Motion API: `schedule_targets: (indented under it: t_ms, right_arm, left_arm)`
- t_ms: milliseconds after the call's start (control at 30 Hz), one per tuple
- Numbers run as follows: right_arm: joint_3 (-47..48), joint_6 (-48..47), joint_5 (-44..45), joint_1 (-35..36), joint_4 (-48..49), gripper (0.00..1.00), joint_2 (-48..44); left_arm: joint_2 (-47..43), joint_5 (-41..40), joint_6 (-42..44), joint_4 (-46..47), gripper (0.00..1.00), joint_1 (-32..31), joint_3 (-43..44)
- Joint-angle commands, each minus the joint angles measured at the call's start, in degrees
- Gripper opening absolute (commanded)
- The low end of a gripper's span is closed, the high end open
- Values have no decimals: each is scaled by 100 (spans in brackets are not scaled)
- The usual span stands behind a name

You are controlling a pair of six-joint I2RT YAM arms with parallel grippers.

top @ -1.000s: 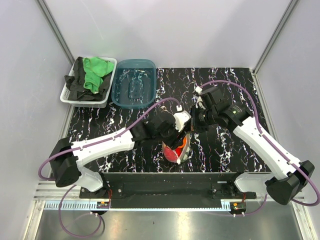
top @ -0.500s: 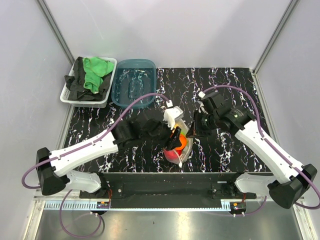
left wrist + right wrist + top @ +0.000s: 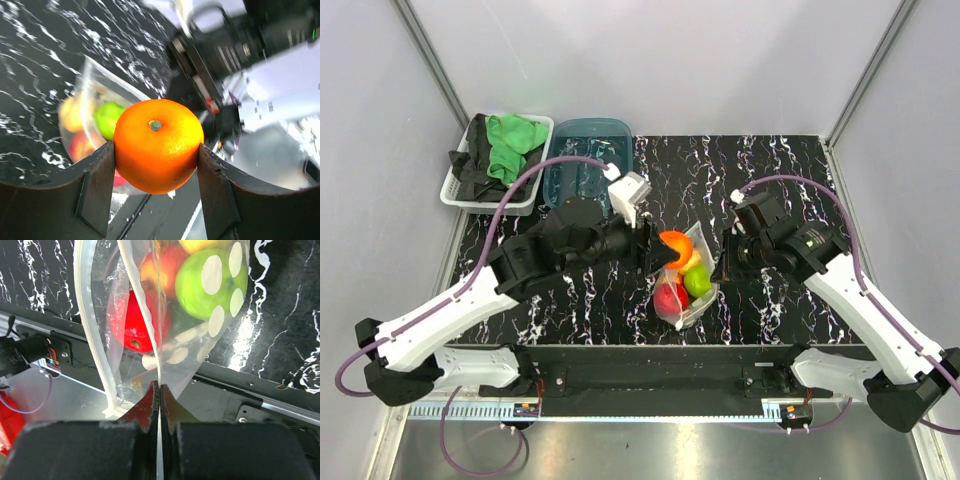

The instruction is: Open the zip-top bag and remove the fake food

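Note:
My left gripper (image 3: pixel 157 172) is shut on an orange plastic fruit (image 3: pixel 157 145), held in the air above and just left of the zip-top bag (image 3: pixel 688 300). In the top view the orange (image 3: pixel 676 243) sits at the tip of the left gripper (image 3: pixel 660 250). The dotted clear bag stands open near the table's front edge, with a lime green fruit (image 3: pixel 207 282), a red one (image 3: pixel 132 320) and a peach-red one (image 3: pixel 160 262) inside. A thin edge of the bag (image 3: pixel 165 330) is pinched in my right gripper (image 3: pixel 159 390), at the bag's right side (image 3: pixel 725 265).
A white basket (image 3: pixel 454 190) with green and black cloths stands at the back left. Beside it is a teal tub (image 3: pixel 588 180). The table's dark front rail (image 3: pixel 660 375) runs just below the bag. Grey walls close in both sides.
The left gripper has come up out of the bag with the orange. The right gripper has shifted slightly right, still pinching the bag.

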Motion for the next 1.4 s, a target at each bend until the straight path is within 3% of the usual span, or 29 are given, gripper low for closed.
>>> schedule_targets:
  t_ms: [0, 200, 467, 767, 1100, 1133, 1267, 1367]
  right_arm:
    - [141, -329, 98, 47, -132, 0, -322]
    - [228, -697, -43, 47, -333, 0, -639]
    - [834, -1163, 1, 38, -439, 0, -351]
    - [782, -1102, -61, 38, -255, 0, -209]
    - [905, -997, 45, 38, -343, 0, -165]
    - [905, -997, 10, 46, -351, 0, -139]
    - [870, -944, -139, 46, -351, 0, 19]
    - [861, -996, -122, 47, -351, 0, 116]
  left_arm:
    - [99, -837, -196, 334, 0, 403, 204]
    - [652, -1548, 269, 948, 0, 1640, 116]
    - [2023, -1217, 779, 2030, 0, 3312, 98]
    - [3841, -1067, 1430, 2883, 0, 3850, 424]
    - [5002, -909, 1412, 2999, 0, 3964, 792]
    - [5047, -909, 1369, 2832, 3, 3964, 863]
    - [4943, -1154, 1245, 2646, 49, 3964, 794]
    - [4521, -1234, 1201, 2541, 59, 3955, 521]
